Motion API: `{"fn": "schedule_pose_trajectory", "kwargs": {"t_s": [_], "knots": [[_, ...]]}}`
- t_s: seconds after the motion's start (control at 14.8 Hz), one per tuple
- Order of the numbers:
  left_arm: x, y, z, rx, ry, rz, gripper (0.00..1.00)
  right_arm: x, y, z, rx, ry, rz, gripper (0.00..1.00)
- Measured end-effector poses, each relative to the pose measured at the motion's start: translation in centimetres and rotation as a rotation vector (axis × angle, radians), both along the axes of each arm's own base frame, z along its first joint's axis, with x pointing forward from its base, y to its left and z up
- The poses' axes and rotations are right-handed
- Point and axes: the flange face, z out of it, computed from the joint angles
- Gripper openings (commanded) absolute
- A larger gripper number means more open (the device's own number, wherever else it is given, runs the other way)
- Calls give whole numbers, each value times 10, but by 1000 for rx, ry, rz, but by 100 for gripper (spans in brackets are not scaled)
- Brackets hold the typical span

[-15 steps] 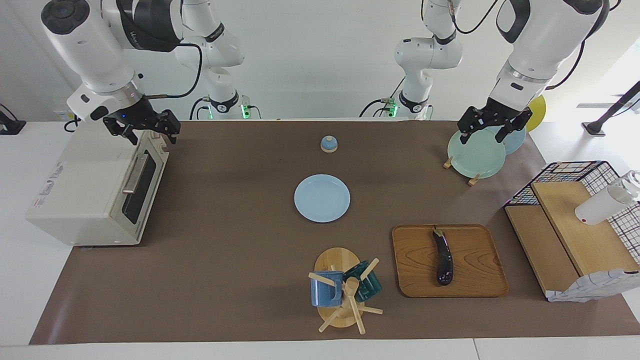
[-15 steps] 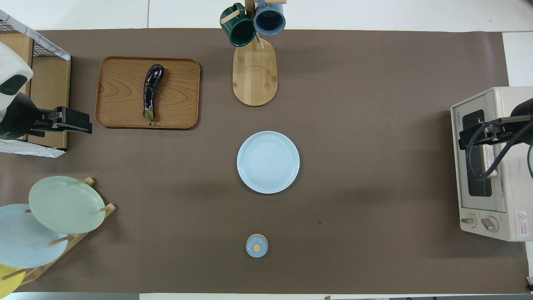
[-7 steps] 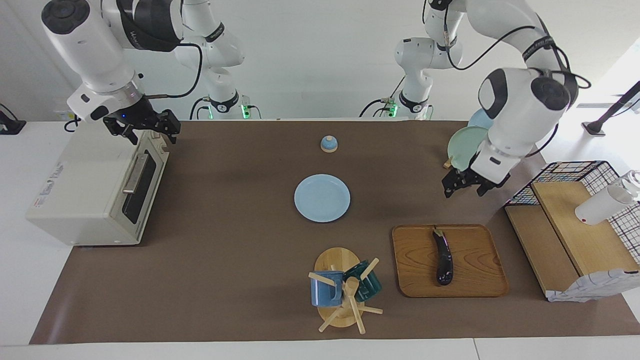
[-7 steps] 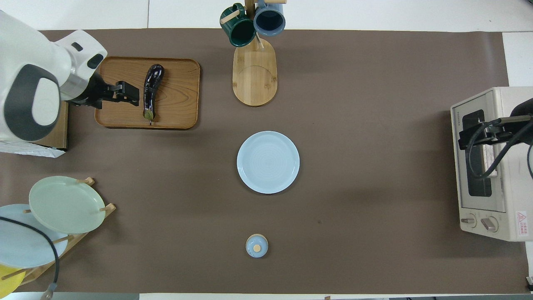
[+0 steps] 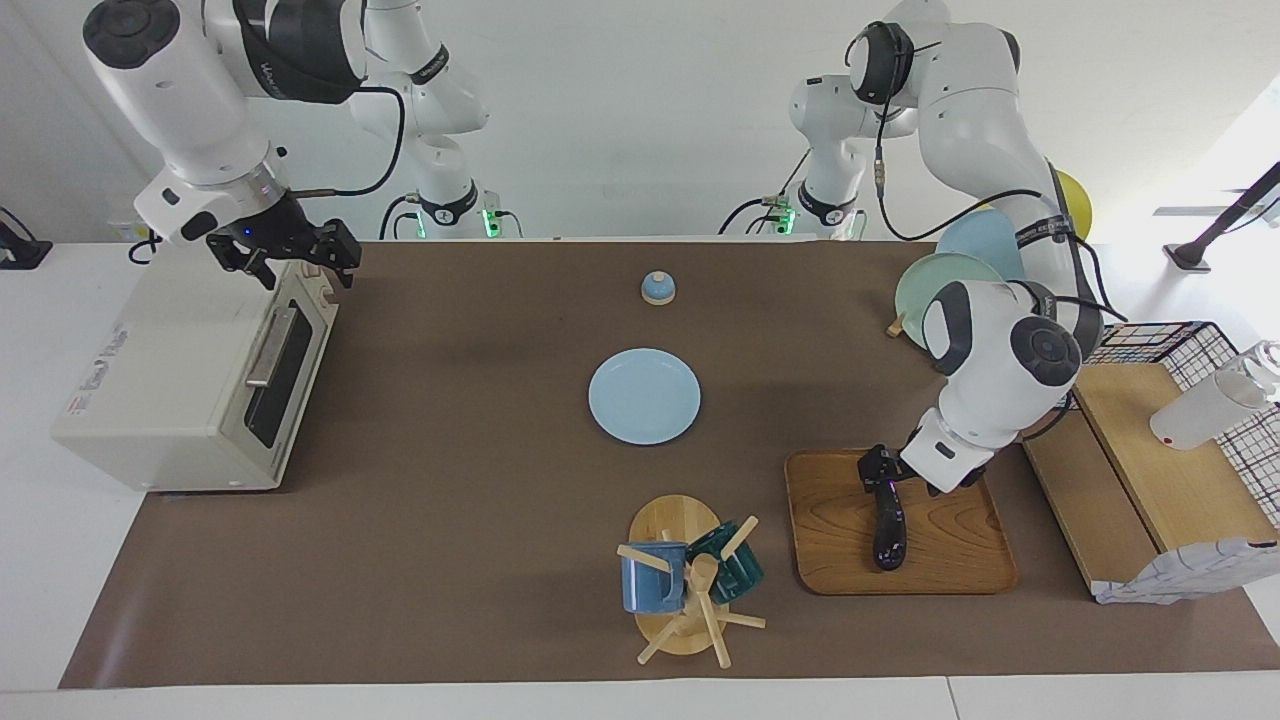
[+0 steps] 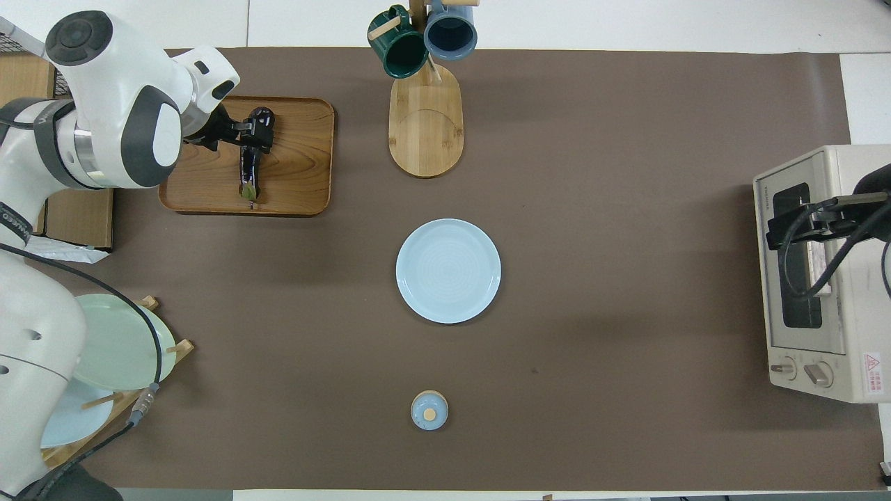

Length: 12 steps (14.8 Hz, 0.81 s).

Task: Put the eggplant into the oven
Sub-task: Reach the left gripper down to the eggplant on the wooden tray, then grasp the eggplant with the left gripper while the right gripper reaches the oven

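Left pincer (image 5: 880, 478) — open over eggplant (image 5: 889, 535).

red warning triangle label, oven (image 6: 821, 278) top

The eggplant (image 5: 888, 525) lies on a tray (image 5: 950, 560) toward the left arm's end of the table, with the left gripper (image 5: 878, 472) over it. The oven (image 5: 190, 380) stands at the right arm's end, the right gripper (image 5: 295, 262) over it. Between them lies a plate (image 5: 644, 396); a rack (image 5: 690, 580) with 2 mugs stands beside the tray.
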Motion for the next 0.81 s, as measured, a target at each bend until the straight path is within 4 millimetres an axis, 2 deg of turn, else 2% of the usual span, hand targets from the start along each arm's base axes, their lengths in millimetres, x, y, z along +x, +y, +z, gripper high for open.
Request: {"fn": "schedule_pose_trajectory", "kwargs": {"t_s": [0.4,0.61,0.67,0.74,0.81], "knots": [[9,-2,-16,-6,-62,-38,100,0,0,0,0,0,0,100],[4,-5,-35,-2,-56,-75,100,0,-4,0,0,1,-7,100],[2,-8,-39,-1,-53,-83,100,-1,-8,-1,0,2,-14,89],[1,-11,-42,-1,-53,-89,100,-1,-12,-2,0,1,-21,59],[0,-13,-43,-1,-54,-93,100,1,-14,-3,0,-13,-25,44]]}}
